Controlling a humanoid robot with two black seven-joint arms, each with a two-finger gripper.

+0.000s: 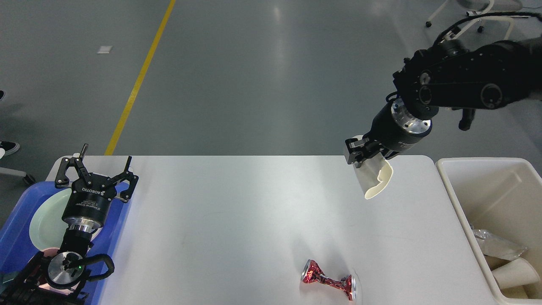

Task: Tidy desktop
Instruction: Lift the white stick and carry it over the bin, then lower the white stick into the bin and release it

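The white desktop point(237, 212) spans the lower half of the head view. High above its far right corner, my right gripper point(359, 151) is shut on a squashed white paper cup point(374, 178), which hangs mouth-down from the fingers. A crushed red can point(327, 280) lies on its side near the front edge. At the left end, my left gripper point(106, 162) stands open and empty over the blue tray point(17, 237).
A pale green plate point(44, 220) rests in the blue tray. A cream plastic bin point(491, 203) at the table's right end holds paper cups point(513, 273) and clear plastic wrapping. Beyond the table are grey floor, a yellow line and a chair base.
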